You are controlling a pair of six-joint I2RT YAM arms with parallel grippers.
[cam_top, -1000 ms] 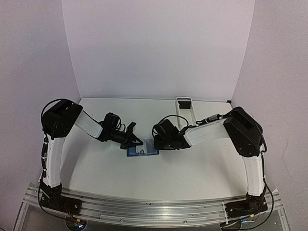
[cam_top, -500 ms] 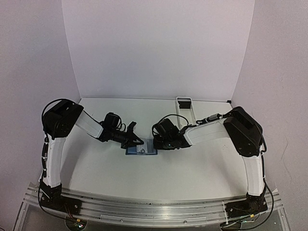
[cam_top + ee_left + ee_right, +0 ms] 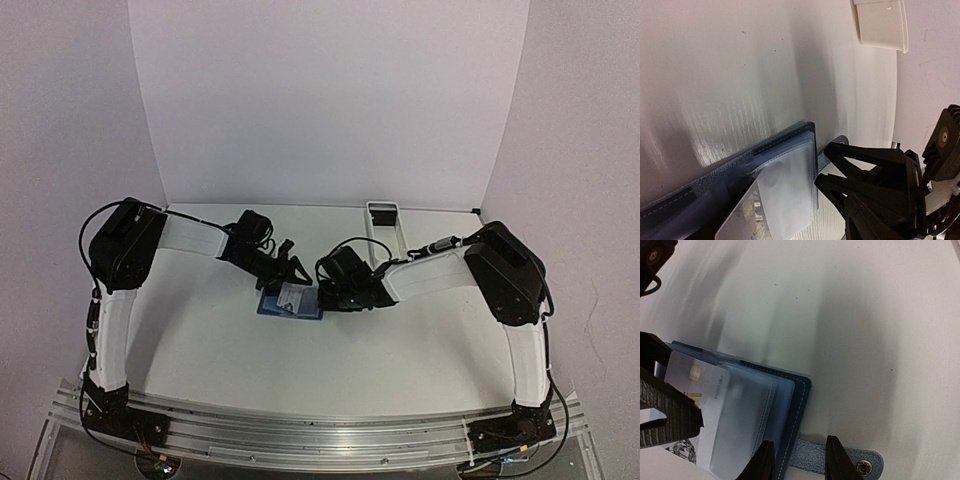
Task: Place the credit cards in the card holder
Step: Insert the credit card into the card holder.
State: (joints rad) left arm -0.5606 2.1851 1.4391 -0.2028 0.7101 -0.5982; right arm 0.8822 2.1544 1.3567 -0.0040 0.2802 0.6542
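The card holder [image 3: 290, 303] is seen lying open near the middle of the tabletop [image 3: 200, 340], its lighter blue inside turned up. One credit card [image 3: 690, 385] is seen partly tucked under the clear sleeve [image 3: 790, 192], its chip end sticking out over the holder's middle in the right wrist view. The left jaws are set apart at the holder's 11 o'clock in the top view, one finger on each side of the card's outer end. The right jaws are held partly apart at its 3 o'clock, their tips on the holder's edge and its strap [image 3: 845, 462], which is laid flat with the snap [image 3: 863, 467] showing. A white tray [image 3: 384, 222] is placed well apart at 1 o'clock.
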